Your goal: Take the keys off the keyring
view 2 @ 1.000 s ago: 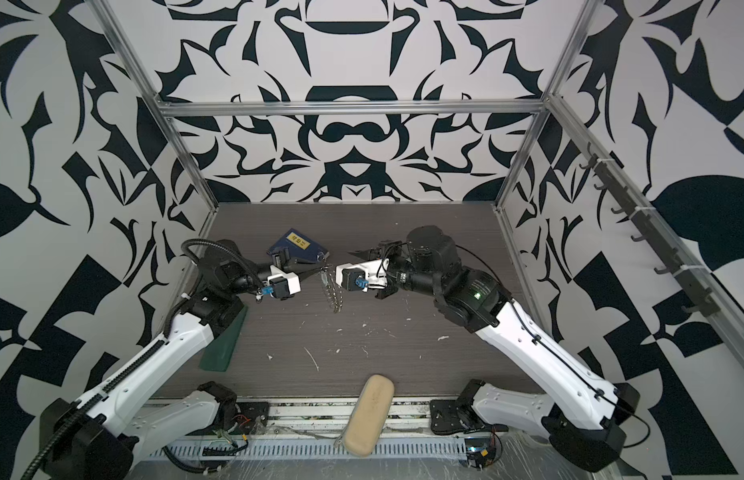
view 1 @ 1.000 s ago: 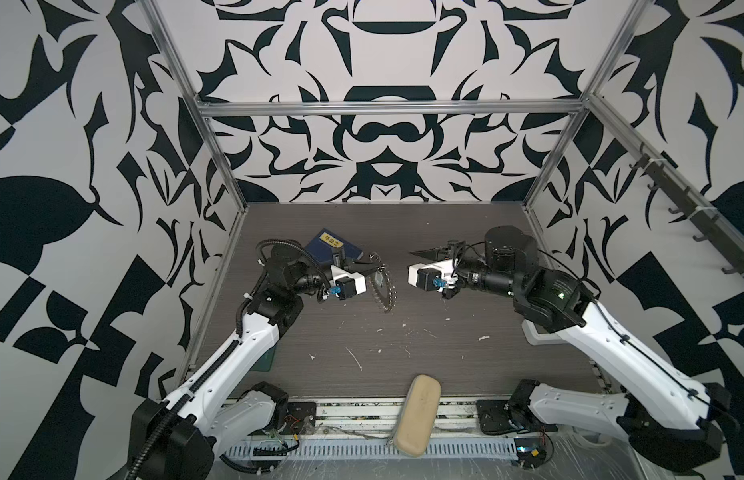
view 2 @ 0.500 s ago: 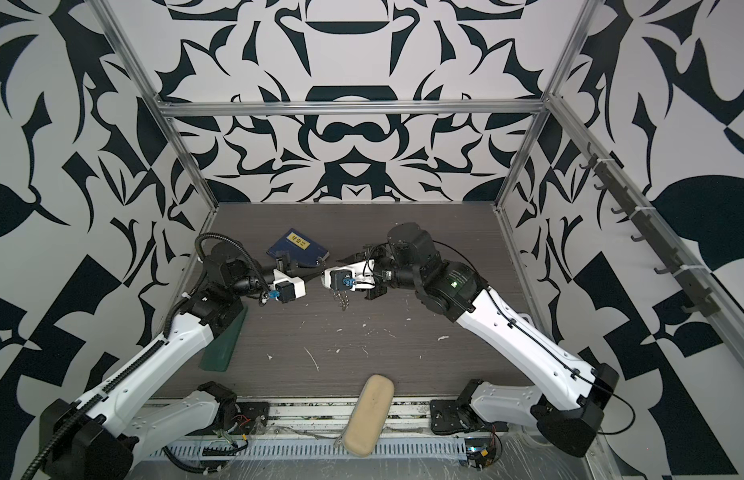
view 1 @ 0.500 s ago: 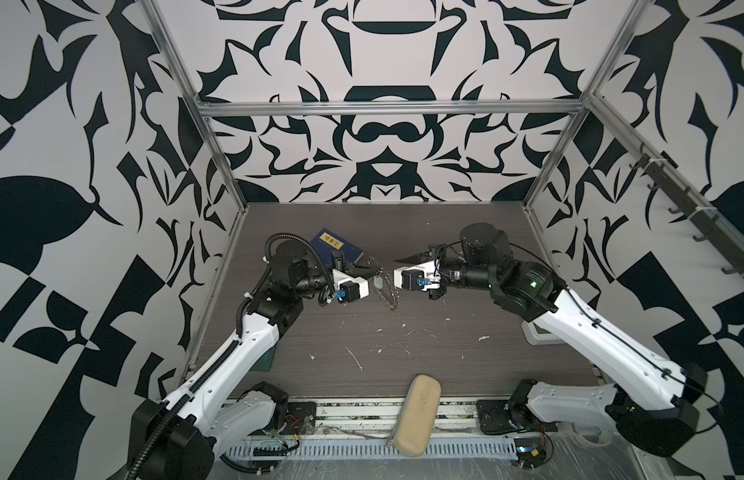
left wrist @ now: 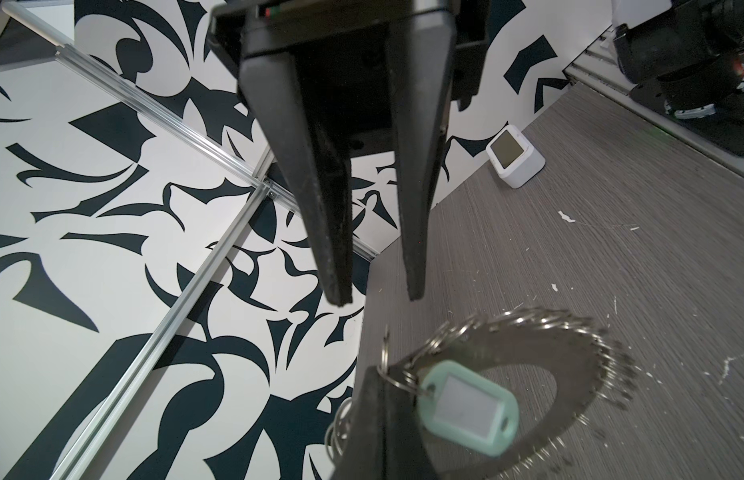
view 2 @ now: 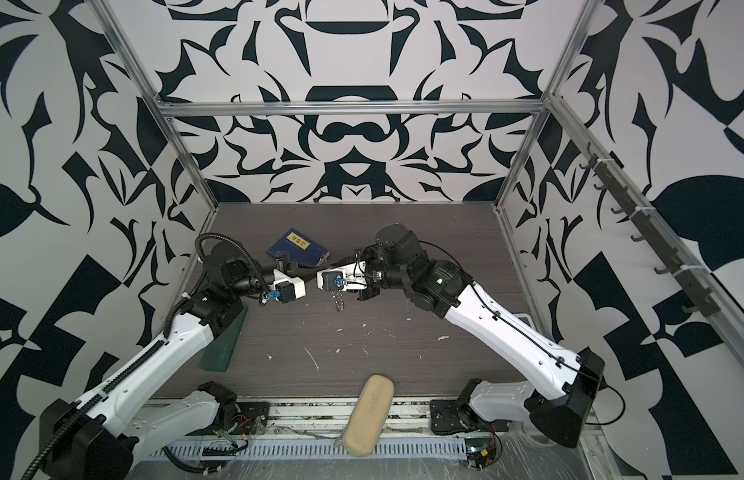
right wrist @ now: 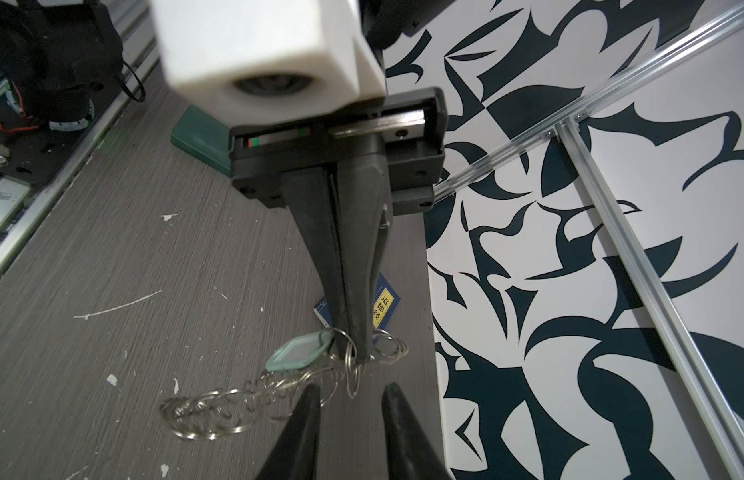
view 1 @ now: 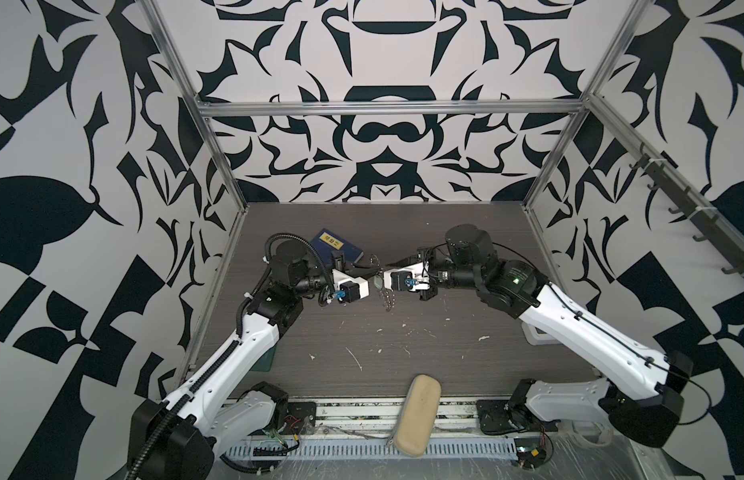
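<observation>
Right wrist view: the left gripper [right wrist: 353,353] is clamped on the keyring [right wrist: 204,411], holding it off the bench [right wrist: 92,249] just beside the blue book [right wrist: 386,303]. The right gripper [right wrist: 350,390] stands narrowly parted and empty, near the keys [right wrist: 299,353], of which the mint tag and wire rings show. Centre the right gripper on the tag's own split ring, close fully, then draw away from the book while the left gripper holds firm. The beige case [view 1: 418,409], well apart from the book, is closed; you cannot see its contents.

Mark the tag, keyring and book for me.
tag [left wrist: 470,409]: left wrist view, middle of its pale window.
keyring [left wrist: 569,351]: left wrist view, flat grey band.
book [view 2: 312,254]: in a top view, blue cover.
</observation>
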Available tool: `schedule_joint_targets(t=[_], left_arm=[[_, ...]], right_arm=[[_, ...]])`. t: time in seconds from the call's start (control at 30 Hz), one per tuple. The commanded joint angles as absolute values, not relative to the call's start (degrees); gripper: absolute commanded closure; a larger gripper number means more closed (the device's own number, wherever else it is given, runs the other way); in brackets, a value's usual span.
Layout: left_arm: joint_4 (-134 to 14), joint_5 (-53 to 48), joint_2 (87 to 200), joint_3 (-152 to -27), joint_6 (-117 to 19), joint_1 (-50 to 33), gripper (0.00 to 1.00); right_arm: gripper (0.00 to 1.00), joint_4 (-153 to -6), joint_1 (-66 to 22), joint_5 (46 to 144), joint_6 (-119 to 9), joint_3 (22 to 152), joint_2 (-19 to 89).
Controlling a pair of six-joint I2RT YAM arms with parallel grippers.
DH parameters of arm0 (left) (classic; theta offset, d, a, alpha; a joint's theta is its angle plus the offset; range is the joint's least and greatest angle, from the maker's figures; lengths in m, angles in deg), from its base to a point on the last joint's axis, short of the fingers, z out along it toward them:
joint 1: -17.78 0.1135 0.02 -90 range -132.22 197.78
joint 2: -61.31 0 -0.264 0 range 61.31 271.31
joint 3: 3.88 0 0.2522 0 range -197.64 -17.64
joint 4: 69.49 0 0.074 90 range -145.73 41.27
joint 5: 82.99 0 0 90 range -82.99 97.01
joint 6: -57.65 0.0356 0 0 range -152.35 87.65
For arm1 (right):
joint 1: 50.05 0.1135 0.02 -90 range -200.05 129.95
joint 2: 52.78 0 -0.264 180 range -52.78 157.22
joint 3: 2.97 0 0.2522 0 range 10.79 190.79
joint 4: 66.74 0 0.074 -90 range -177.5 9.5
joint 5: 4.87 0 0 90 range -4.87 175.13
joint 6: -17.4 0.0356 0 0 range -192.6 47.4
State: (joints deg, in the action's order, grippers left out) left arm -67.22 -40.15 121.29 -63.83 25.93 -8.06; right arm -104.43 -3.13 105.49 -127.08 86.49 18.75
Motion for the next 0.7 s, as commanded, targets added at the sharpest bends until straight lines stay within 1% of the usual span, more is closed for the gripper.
schedule_joint_targets(t=[0.0, 0.1, 0.27, 0.37, 0.4, 0.5, 0.57, 0.6, 0.67], left_arm=[[-72.66, -39.76, 119.56, -61.81, 24.54, -8.10, 1.00], [-73.07, -39.73, 119.40, -61.76, 24.36, -8.06, 1.00], [-71.63, -39.43, 119.15, -62.44, 24.72, -8.06, 1.00], [-69.48, -37.78, 119.39, -64.26, 19.46, -8.06, 1.00], [-66.49, -36.90, 119.72, -66.13, 17.21, -8.06, 1.00], [-40.99, -34.41, 123.16, -78.60, 16.14, -8.00, 1.00], [-27.66, -33.69, 126.15, -85.65, 14.98, -8.00, 1.00], [-24.32, -33.73, 126.92, -87.21, 13.90, -7.97, 1.00], [-23.51, -33.77, 127.00, -87.58, 7.55, -8.00, 1.00]], right_arm=[[0.72, -97.71, -2.76, 104.30, -122.85, 83.95, 15.31], [0.73, -94.94, -2.59, 102.48, -121.82, 80.67, 13.10], [0.72, -94.00, -2.44, 100.64, -120.68, 79.76, 12.03], [0.72, -90.93, -2.42, 99.02, -119.22, 78.17, 11.15], [0.72, -90.26, -2.42, 98.51, -118.97, 77.67, 10.88], [0.72, -88.88, -2.46, 97.16, -117.85, 76.21, 9.67], [0.72, -87.12, -2.45, 96.28, -116.72, 74.36, 8.22], [0.72, -86.10, -2.44, 95.88, -116.11, 73.33, 7.46], [0.72, -84.10, -2.43, 95.22, -114.47, 71.06, 5.65]])
